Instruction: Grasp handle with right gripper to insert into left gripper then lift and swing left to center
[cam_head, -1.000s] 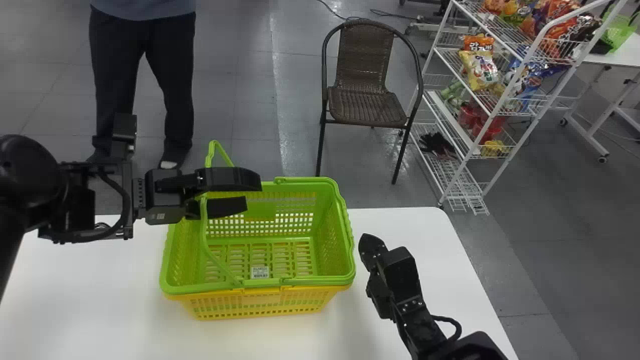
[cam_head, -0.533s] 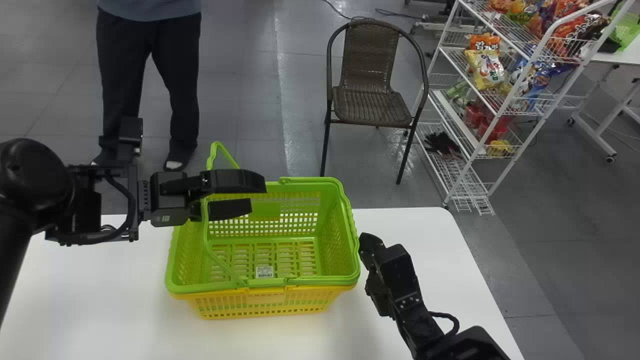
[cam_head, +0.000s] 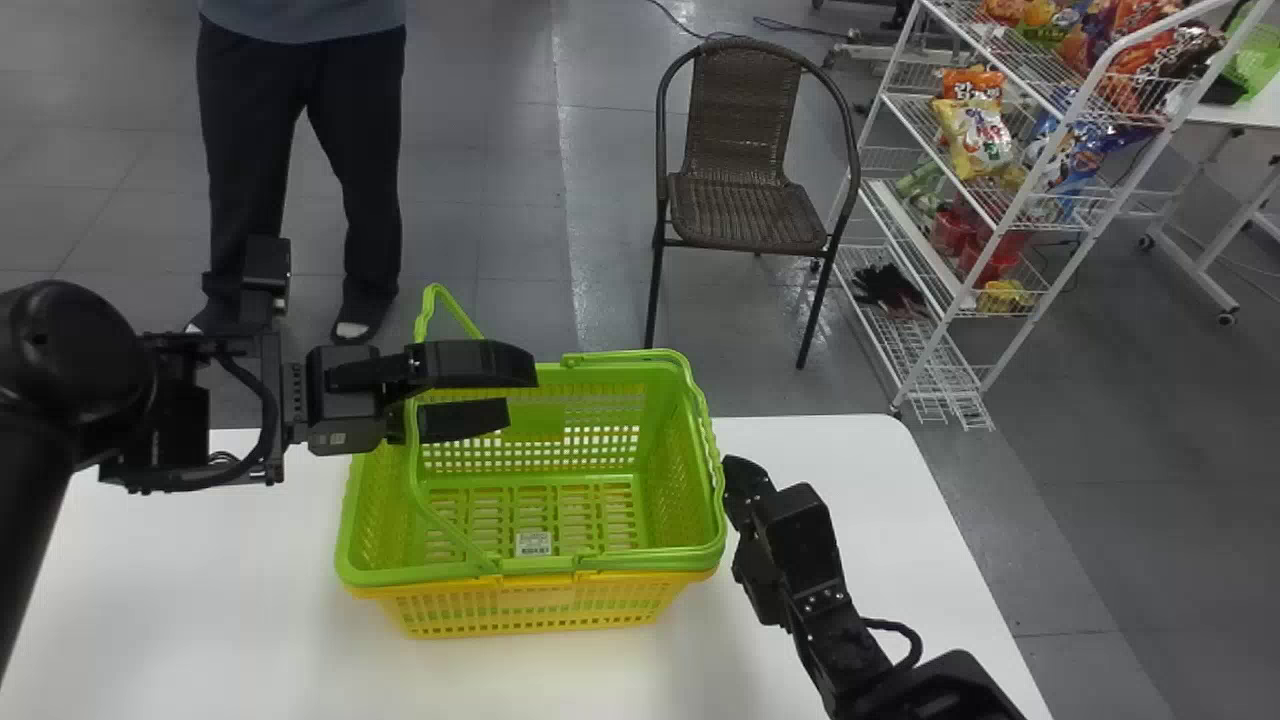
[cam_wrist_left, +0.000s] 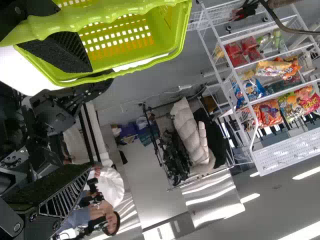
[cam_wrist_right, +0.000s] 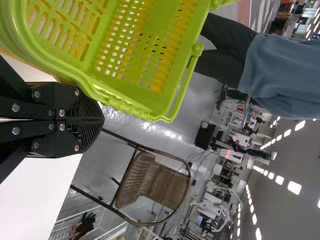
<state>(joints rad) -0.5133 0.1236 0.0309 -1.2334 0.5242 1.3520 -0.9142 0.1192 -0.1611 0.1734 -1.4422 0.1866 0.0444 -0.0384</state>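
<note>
Handle (cam_wrist_right: 131, 110) just left of pressed-together, empty right fingers (cam_wrist_right: 89, 107), lying fore-and-aft along the basket (cam_head: 530, 605), across from wide-spread, unclasped left fingers (cam_head: 480, 363).

The green basket (cam_head: 640, 562) sits upright, left handle (cam_head: 414, 470) raised, right handle (cam_head: 709, 440) down.

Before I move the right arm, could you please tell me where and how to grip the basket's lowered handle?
I'd grip the ridged middle of the handle from the right of the basket, opening the right gripper first, since its fingers are together. The handle lies along the rim, so one finger may need to slip beneath it.
</note>
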